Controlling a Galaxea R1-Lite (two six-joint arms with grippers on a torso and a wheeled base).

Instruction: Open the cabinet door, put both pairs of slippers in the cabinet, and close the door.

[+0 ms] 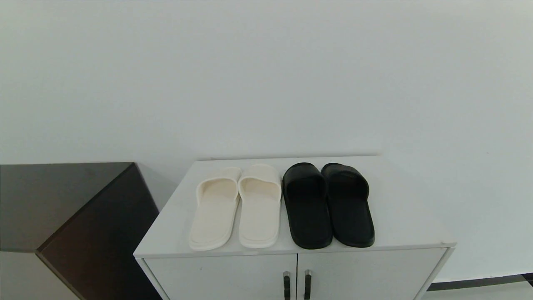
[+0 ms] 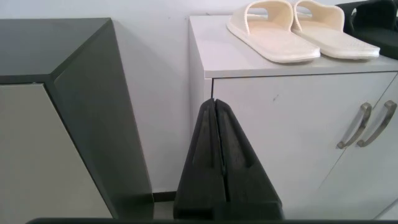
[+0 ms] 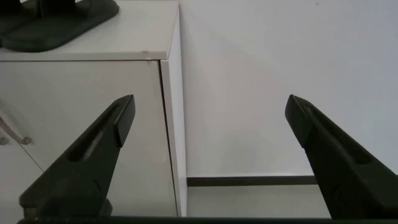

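Left jaws are hanging pressed together and empty, right jaws gaping wide on nothing, before the closed cabinet (image 1: 399,216), while white slippers (image 1: 254,208) and black slippers (image 1: 310,208) are lying side by side on its top.

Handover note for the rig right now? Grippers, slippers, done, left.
Left gripper: shut, empty, before the cabinet's left front edge.
Right gripper: open, empty, before its right front edge.
Cream slippers and black slippers: side by side on the cabinet top, cream on the left.
Doors: both closed.
Done: nothing.
Left: open door, put both pairs inside, close.
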